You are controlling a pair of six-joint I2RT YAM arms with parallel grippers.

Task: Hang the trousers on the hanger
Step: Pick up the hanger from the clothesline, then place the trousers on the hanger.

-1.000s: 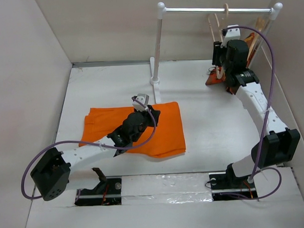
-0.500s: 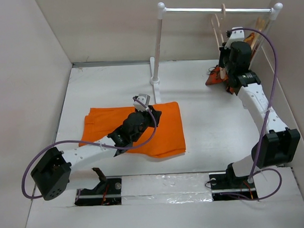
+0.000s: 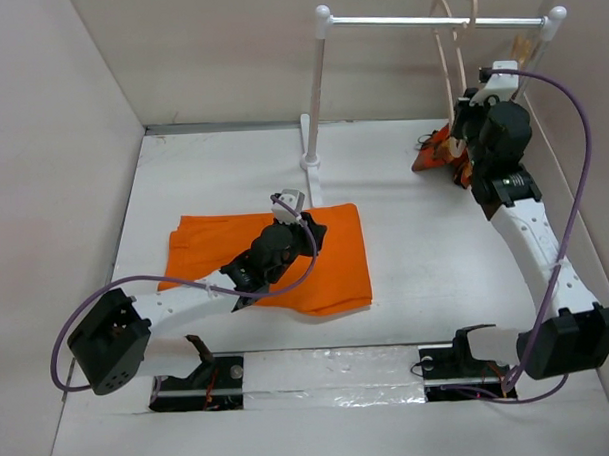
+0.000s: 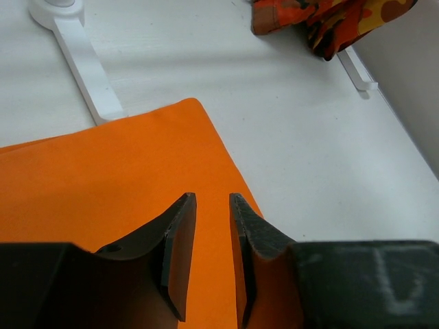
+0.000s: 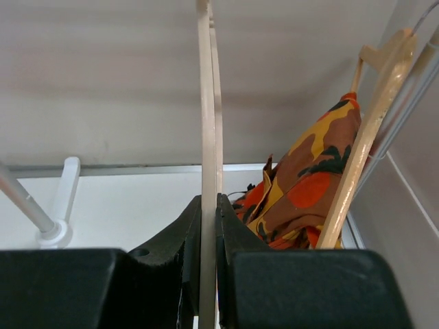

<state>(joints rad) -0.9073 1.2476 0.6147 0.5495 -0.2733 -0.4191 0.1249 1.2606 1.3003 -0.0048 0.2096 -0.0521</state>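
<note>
The orange trousers lie folded flat on the table at centre left. My left gripper hovers low over their right half. In the left wrist view its jaws stand a little apart, open, with only flat orange cloth beneath them. At the back right my right gripper is shut on the pale wooden hanger, whose looped top rises above the rack's rail. In the right wrist view the hanger's thin arm runs straight up from between the closed jaws.
A camouflage garment hangs from a second wooden hanger just right of my right gripper, by the right wall. The rack's white left post and foot stand behind the trousers. Walls enclose the table on three sides.
My right gripper closed on the hanger and lifted it up and to the right, its top now above the rail. The left gripper's jaws parted slightly over the trousers.
</note>
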